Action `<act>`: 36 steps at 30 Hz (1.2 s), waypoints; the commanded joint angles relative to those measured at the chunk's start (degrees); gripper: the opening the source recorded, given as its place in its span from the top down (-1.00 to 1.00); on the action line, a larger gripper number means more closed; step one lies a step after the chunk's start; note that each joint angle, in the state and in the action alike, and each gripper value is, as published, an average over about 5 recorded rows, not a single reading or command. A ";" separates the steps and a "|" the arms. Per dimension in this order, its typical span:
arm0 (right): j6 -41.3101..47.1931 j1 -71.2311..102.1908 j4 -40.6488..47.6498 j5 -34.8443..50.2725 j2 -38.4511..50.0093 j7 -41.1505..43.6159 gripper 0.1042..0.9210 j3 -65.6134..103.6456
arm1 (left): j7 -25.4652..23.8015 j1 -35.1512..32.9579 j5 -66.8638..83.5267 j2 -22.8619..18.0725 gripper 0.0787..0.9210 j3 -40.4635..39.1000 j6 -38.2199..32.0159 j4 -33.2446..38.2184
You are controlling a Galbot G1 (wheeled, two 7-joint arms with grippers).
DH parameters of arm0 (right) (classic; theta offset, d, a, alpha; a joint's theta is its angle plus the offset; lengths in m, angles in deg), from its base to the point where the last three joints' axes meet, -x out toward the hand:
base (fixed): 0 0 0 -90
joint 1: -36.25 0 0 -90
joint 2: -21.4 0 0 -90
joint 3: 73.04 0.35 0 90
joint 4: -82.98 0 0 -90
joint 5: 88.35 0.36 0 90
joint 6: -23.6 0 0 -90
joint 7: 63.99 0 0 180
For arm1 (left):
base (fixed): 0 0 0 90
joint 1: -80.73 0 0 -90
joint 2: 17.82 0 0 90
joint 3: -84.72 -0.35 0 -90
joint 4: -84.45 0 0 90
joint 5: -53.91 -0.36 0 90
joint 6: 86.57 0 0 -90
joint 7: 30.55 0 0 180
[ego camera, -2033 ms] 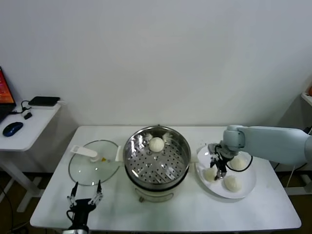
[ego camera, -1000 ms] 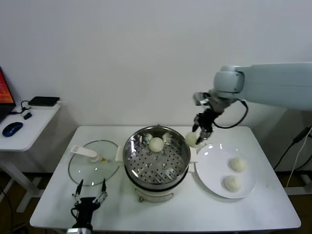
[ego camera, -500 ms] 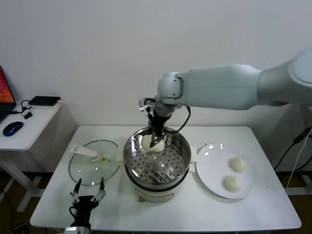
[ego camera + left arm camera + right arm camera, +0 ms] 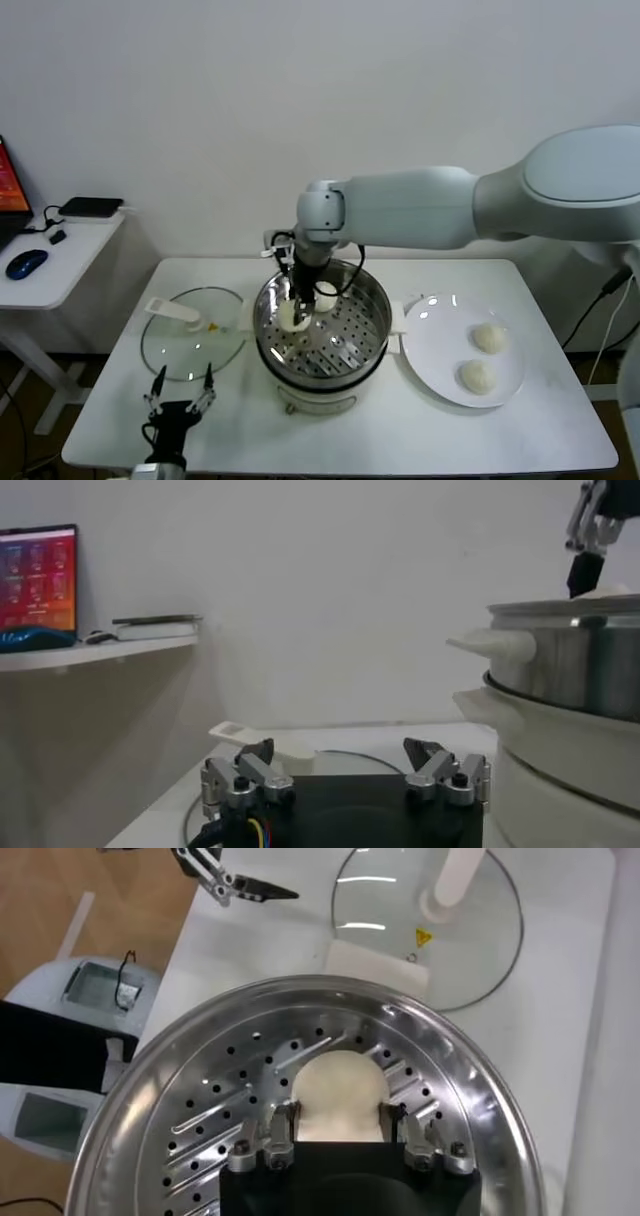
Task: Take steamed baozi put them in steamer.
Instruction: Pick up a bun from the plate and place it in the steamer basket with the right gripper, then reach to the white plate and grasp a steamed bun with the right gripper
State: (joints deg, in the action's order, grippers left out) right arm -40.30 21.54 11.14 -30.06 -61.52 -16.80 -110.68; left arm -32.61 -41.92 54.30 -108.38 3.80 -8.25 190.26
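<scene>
My right gripper point(image 4: 296, 303) reaches down into the steamer point(image 4: 384, 326), shut on a steamed baozi point(image 4: 290, 316) that sits low over the left part of the perforated tray. In the right wrist view the off-white baozi point(image 4: 338, 1093) fills the gap between the fingers point(image 4: 282, 1128), above the steamer tray point(image 4: 200, 1116). A second baozi point(image 4: 326, 297) lies at the back of the tray. Two more baozi point(image 4: 489, 337) point(image 4: 477, 376) rest on the white plate point(image 4: 430, 335). My left gripper point(image 4: 178, 404) is parked open at the table's front left.
The glass lid point(image 4: 192, 345) with its white handle lies flat left of the steamer, just beyond the left gripper point(image 4: 343, 760). A side table point(image 4: 50, 265) with a mouse stands at the far left. The steamer wall point(image 4: 570, 685) rises close beside the left gripper.
My right arm lifted a baozi off the plate, carried it left over the steamer and lowered it onto the left side of the tray. The left arm barely moved.
</scene>
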 commanded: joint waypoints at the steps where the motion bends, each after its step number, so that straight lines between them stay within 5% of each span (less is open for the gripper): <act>1: 0.32 2.34 1.30 -1.23 -1.34 -0.66 -0.11 0.14 | -0.01 0.21 -0.10 -0.20 -0.77 -0.10 0.02 0.05; 9: -0.44 2.70 2.19 -1.40 -0.66 -1.10 -0.17 0.77 | 0.19 0.22 0.04 -0.09 -0.77 0.05 -0.44 -0.43; 19: -3.89 -5.68 -2.78 2.65 4.50 3.66 -0.71 -0.99 | 0.23 0.11 -0.31 0.24 -0.77 0.13 -0.36 -0.68; 24: -6.49 -13.09 -7.91 1.91 12.24 7.24 -0.76 -5.33 | 0.31 -0.16 -0.39 0.37 -0.77 0.28 -0.40 -0.55; 36: -17.49 -23.62 -14.98 -17.04 34.77 13.80 -0.76 -24.75 | 1.03 -0.27 -1.21 -0.24 -0.77 -0.14 -1.33 -0.64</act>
State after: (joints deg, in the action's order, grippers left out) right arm -50.49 5.81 1.18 -34.78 -42.87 -7.53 -122.58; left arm -31.85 -42.18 53.67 -108.29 3.80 -8.94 189.95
